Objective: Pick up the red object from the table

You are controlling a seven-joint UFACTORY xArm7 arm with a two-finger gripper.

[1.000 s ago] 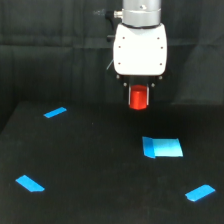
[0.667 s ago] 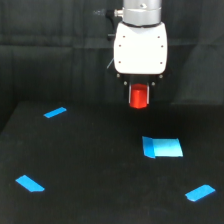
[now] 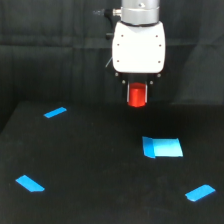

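Right, sweeping from the exterior view's left: a slim blue tape strip (image 3: 55, 112) lies far back on the black desk (image 3: 90, 165), and another blue strip (image 3: 30, 183) sits nearer the front, both flat and untouched. Moving to the middle, here is the action: the white arm head (image 3: 138, 46) hangs over the desk's far edge, and below it the pincer (image 3: 137, 96) is clamped on the red object (image 3: 137, 95), dark fingers just showing at either side of the block's top. The block appears to be clear of the desk, raised against the dark backdrop with nothing under it, though from this angle the gap beneath it is hard to read for certain. So by my judgement the grasp is made and the lift is largely done; what is left, if anything, is carrying it a touch higher and holding it steady. The block stands upright, its long axis running top to bottom in line with the pincer, its lower end pointing down at the desk. On to the right: a broad blue tape patch (image 3: 162, 147) lies below the block and slightly right, and a last blue strip (image 3: 200, 192) angles near the front corner.
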